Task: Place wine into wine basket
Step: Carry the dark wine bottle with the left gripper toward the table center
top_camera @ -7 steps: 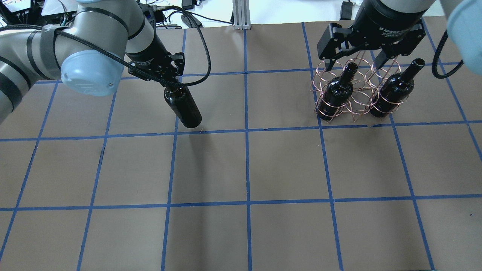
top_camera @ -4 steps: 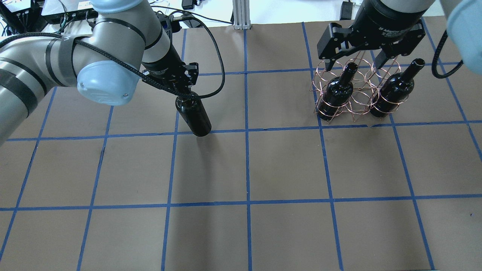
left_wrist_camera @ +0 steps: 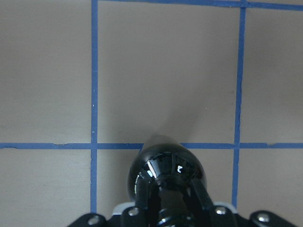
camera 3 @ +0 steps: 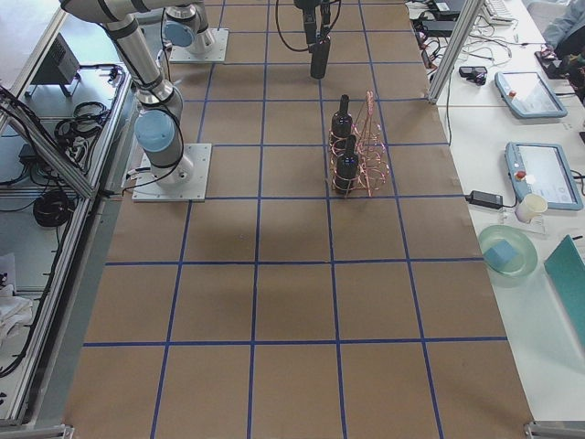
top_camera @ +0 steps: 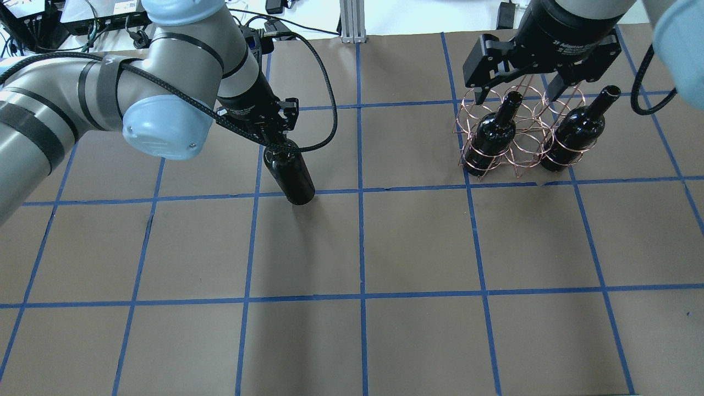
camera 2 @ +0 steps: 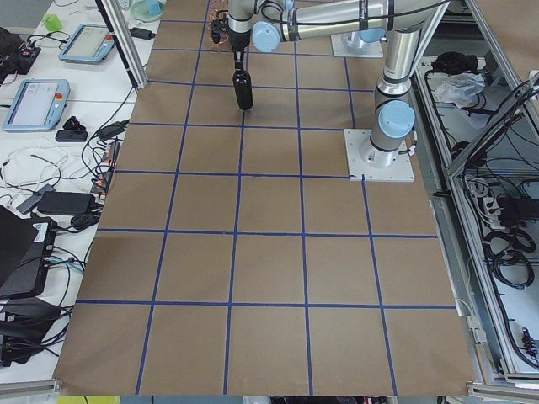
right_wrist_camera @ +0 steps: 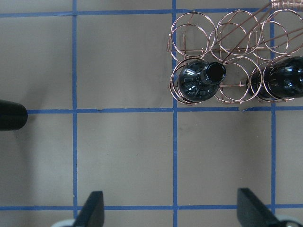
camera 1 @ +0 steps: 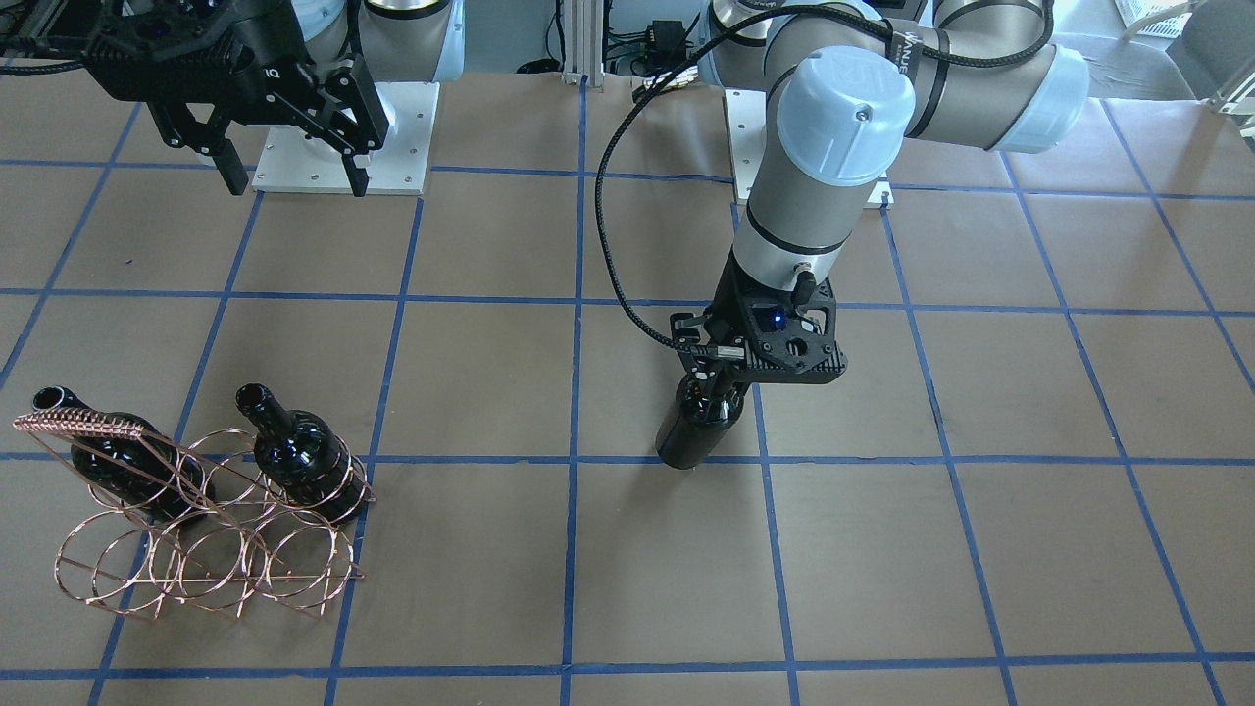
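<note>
1. Wine: a glossy black bottle, hanging neck-up and slightly tilted under the left gripper. It is sitting left of the table's centre line in the overhead view, well apart from the rack. Whether its base is clearing the paper cannot be told.
2. Left gripper: the fingers are pinching narrow on the bottle's neck from above. The wrist view is showing the dark shoulder directly beneath them.
3. Right gripper: the fingers are standing wide apart and gripping nothing. It is hovering above the robot-side edge of the wine basket.
4. Wine basket: a copper wire rack, standing on the robot's right part of the table. Two look-alike bottles are occupying the end rings of the row nearer the robot. The middle ring between them and all of the far row are showing free.
5. Step in hand, as judged: the transfer stage, with the bottle gripped and not yet brought to the rack.
6. Next move, as judged, is calling for:
   - edging to the robot's right with the bottle upright;
   - keeping its base low, near the table top;
   - letting go of it on the table, away from the rack;
   - minding the right gripper overhead.
</note>
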Robot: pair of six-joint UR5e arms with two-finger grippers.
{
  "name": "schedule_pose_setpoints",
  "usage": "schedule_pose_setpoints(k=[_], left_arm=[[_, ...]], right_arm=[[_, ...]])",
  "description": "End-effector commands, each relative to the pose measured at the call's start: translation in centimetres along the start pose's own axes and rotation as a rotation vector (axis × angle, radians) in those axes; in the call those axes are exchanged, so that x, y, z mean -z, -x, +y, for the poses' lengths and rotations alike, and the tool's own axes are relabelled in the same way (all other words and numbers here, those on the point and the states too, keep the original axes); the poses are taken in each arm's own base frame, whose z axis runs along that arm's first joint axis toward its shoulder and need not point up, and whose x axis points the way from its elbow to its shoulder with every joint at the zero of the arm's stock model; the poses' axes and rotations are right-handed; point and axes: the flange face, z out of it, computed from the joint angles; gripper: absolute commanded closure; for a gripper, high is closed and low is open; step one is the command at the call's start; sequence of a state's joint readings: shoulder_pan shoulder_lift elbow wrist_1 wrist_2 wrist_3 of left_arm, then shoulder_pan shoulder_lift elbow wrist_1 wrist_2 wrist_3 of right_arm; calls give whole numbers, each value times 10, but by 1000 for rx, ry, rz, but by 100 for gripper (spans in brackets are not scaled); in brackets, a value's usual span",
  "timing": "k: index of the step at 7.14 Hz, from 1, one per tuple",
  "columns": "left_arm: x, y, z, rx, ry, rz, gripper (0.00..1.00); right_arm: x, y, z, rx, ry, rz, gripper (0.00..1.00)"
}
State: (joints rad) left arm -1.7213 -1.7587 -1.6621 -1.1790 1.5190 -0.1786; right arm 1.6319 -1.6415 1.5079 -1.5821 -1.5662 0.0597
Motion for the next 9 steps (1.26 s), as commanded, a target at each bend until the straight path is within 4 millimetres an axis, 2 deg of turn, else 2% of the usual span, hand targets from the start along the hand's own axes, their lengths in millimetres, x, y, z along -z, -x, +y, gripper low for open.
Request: schedule_pose_setpoints(k=[1, 2, 4, 7, 8, 9], left_arm=[[-2, -6, 3, -17, 9, 0, 100], [0, -8, 5, -23, 7, -1, 100], [-11, -6, 12, -26, 34, -6, 100], [-11, -7, 11, -22, 26, 5, 100], [-12, -6, 11, -26, 32, -5, 72], [-14, -6, 11, -29, 36, -7, 1]], right_arm=[[-2, 0, 0, 14, 4, 0, 0], [-2, 0, 0, 12, 5, 0, 0], [-3, 0, 1, 14, 8, -1, 0], [-5, -1, 0, 76, 10, 0, 0], [-7, -1, 0, 74, 17, 2, 0], [-7, -1, 0, 63, 13, 2, 0]])
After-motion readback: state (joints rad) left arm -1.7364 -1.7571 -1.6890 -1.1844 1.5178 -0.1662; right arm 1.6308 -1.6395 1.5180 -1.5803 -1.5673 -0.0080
